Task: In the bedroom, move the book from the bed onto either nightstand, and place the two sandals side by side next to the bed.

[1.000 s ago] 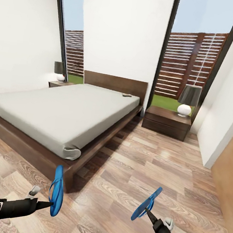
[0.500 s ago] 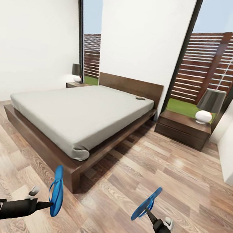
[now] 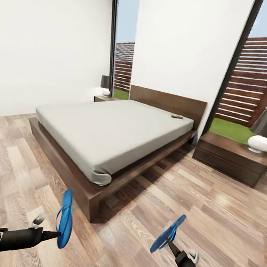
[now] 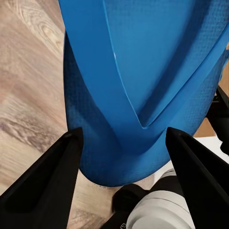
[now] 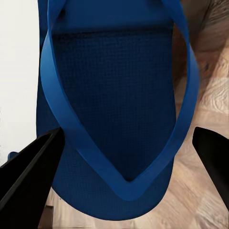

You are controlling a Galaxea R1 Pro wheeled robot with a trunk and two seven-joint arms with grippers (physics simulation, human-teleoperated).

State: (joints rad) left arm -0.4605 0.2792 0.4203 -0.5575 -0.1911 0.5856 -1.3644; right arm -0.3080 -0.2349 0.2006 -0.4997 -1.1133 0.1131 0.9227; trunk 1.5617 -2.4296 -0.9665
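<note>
Wood floor point(image 3: 207, 212), bright-blue strapped sandals point(image 3: 65, 218)

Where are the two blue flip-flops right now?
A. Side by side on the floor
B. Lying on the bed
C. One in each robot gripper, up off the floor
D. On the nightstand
C. The left gripper grips one sandal and the right gripper grips the other sandal, both held above the wood floor near the bed.
</note>
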